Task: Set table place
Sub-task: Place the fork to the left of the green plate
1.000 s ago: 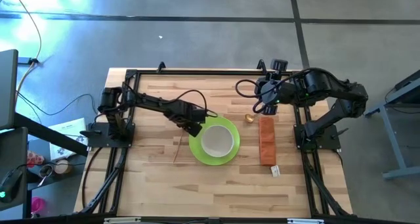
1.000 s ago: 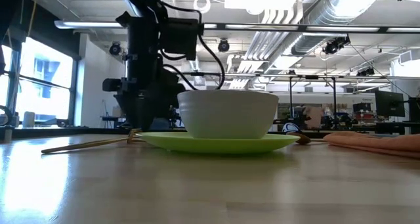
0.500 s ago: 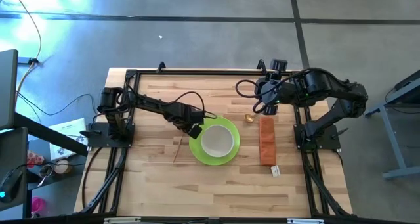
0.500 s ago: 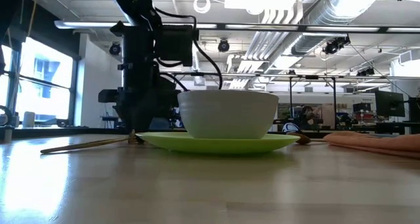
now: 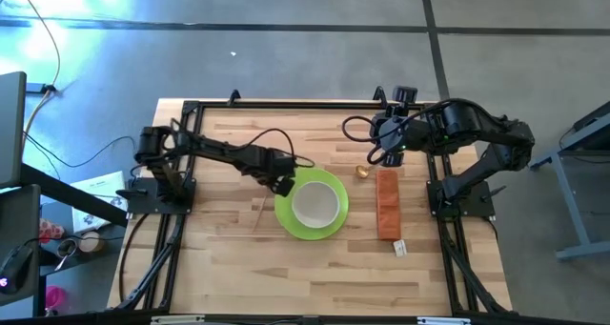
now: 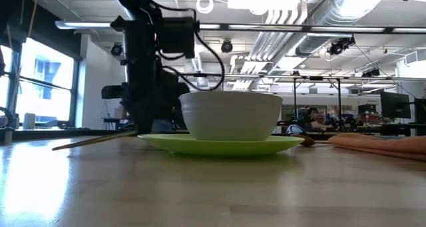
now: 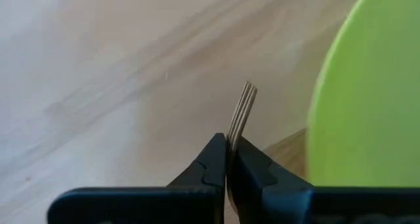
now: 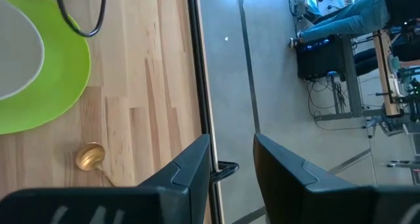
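A white bowl [image 5: 317,203] stands on the lime-green plate [image 5: 286,218] in the middle of the table [image 5: 219,268]. Left of the plate lies the thin gold fork [image 5: 258,217], and my left gripper [image 5: 282,185] is shut on the end of it nearest the plate. The gold spoon [image 5: 362,172] lies right of the plate, its bowl end showing in the right wrist view [image 8: 90,157]. My right gripper [image 8: 233,159] hovers open over the table's far right part, with nothing between its fingers. My left gripper pinches the fork between its two fingers close to its striped, tined end [image 7: 240,112], which sticks out past the fingertips. The fingers come slanting down from the table's far left. The held end [image 6: 130,133] is raised; the other end [image 6: 58,148] rests on the table.
An orange-brown strip [image 5: 387,203] lies right of the spoon, with a small white tag [image 5: 400,249] at its near end. Black rails [image 5: 181,220] run along the table's edges. Bare wood stretches along the near side.
My left gripper has shut on the fork's end beside the plate. That end has come up off the table while the far handle end stays down, so the fork now slants instead of lying flat.
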### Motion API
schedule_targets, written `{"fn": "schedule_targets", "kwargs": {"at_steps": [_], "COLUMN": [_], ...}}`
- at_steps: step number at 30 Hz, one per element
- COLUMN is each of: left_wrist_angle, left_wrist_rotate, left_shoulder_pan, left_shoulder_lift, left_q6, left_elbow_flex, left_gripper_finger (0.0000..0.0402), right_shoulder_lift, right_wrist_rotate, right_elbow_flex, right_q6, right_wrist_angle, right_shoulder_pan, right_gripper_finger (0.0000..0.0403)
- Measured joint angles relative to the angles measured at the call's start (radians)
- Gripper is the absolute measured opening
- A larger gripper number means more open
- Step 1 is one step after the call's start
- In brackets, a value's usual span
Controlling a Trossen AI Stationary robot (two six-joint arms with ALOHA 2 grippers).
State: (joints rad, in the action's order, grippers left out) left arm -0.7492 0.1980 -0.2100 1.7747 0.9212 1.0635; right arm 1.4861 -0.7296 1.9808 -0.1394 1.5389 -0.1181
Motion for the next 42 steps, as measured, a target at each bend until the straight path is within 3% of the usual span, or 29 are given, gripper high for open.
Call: {"fn": "schedule_targets", "kwargs": {"at_steps": [5, 10, 17, 28, 42], "left_wrist_angle": [0.216, 0.436, 0.919, 0.949, 0.924], "left_wrist_rotate": [0.004, -0.024, 0.001, -0.009, -0.046], "left_shoulder_pan": [0.000, 0.001, 0.010, 0.014, 0.013], "left_shoulder_lift": [-0.100, -0.223, -0.327, -0.320, -0.322], "left_q6": [0.052, 0.214, 0.397, 0.368, 0.296], "left_elbow_flex": [-0.106, -0.352, -0.670, -0.729, -0.705], "left_gripper_finger": [0.0002, 0.0001, 0.0000, 0.0005, 0.0112], "right_shoulder_lift": [0.000, 0.000, 0.000, 0.000, 0.000], "right_wrist_rotate": [0.000, 0.000, 0.000, 0.000, 0.000], "right_elbow_flex": [0.000, 0.000, 0.000, 0.000, 0.000], "right_q6": [0.000, 0.000, -0.023, -0.019, -0.008], "right_wrist_angle": [0.017, 0.032, 0.025, 0.003, -0.018], "right_shoulder_pan": [0.000, 0.000, 0.000, 0.000, 0.000], "right_gripper_finger": [0.0110, 0.0110, 0.0110, 0.0110, 0.0110]}}
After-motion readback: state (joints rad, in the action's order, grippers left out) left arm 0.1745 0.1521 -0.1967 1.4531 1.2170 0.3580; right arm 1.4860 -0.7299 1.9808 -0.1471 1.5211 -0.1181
